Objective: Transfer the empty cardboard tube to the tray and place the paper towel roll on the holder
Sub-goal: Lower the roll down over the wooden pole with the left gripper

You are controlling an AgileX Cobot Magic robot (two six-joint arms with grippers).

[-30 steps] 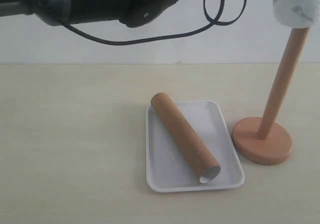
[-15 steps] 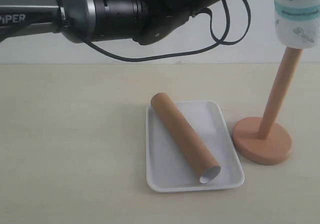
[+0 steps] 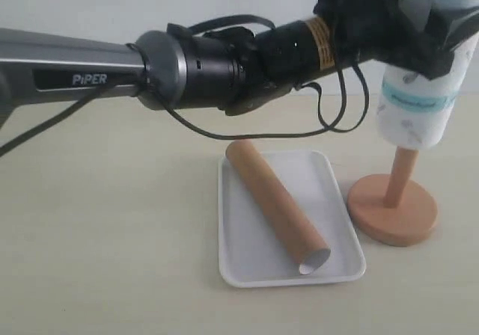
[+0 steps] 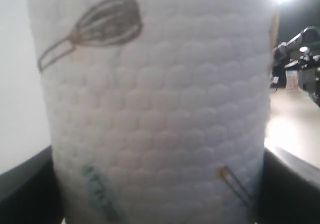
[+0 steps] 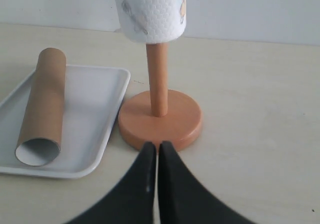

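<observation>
The white paper towel roll (image 3: 416, 111) with its teal band is threaded partway down the holder's dowel (image 3: 400, 176), well above the round wooden base (image 3: 391, 214). My left gripper (image 3: 419, 21) reaches across from the left and is shut on the roll's middle; the roll (image 4: 155, 109) fills the left wrist view. The brown cardboard tube (image 3: 275, 204) lies diagonally in the white tray (image 3: 329, 182). My right gripper (image 5: 155, 146) is shut and empty, well above the table, back from the holder base (image 5: 160, 121). The roll (image 5: 149, 11), tube (image 5: 44, 101) and tray (image 5: 97, 114) also show in the right wrist view.
The left arm's black body and cables (image 3: 224, 69) stretch across the scene above the tray. A pale wall stands behind the light table (image 3: 105, 223).
The left arm has come down, sliding the paper towel roll lower on the dowel from its top. Tube, tray and holder base have not moved.
</observation>
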